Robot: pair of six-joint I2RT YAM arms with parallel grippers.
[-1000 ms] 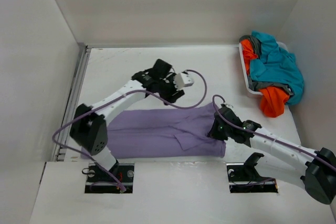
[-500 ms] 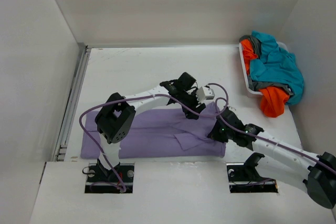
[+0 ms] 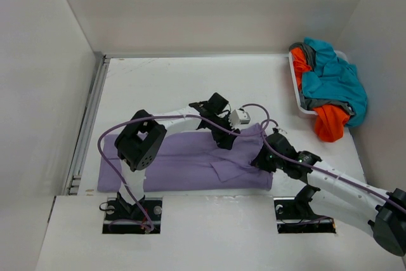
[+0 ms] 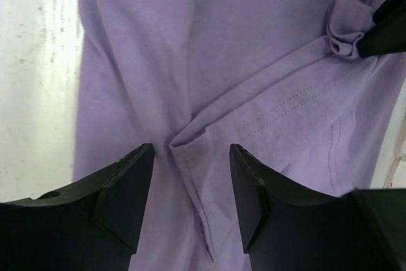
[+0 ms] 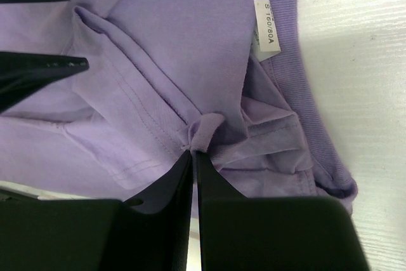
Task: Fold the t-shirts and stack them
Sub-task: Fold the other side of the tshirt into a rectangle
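Note:
The lavender t-shirt (image 3: 184, 160) lies folded lengthwise into a long strip near the table's front edge. My left gripper (image 3: 224, 140) hangs low over its right part, open, with a raised fold (image 4: 190, 141) between the two fingers and neither finger touching it. My right gripper (image 3: 259, 158) is shut on a small pinch of the lavender cloth (image 5: 206, 128) close to the collar and its size label (image 5: 266, 25). The teal (image 3: 336, 80), orange (image 3: 330, 122) and dark grey (image 3: 314, 103) t-shirts lie heaped together at the back right.
A white basket (image 3: 294, 82) at the back right holds the heap, with the orange shirt spilling over its near rim. White walls enclose the table on the left, back and right. The left arm's purple cable (image 3: 254, 109) loops above the right gripper.
The left arm has swung right, from the shirt's far edge to over its right part, beside the right gripper. The right gripper has kept its pinch and place.

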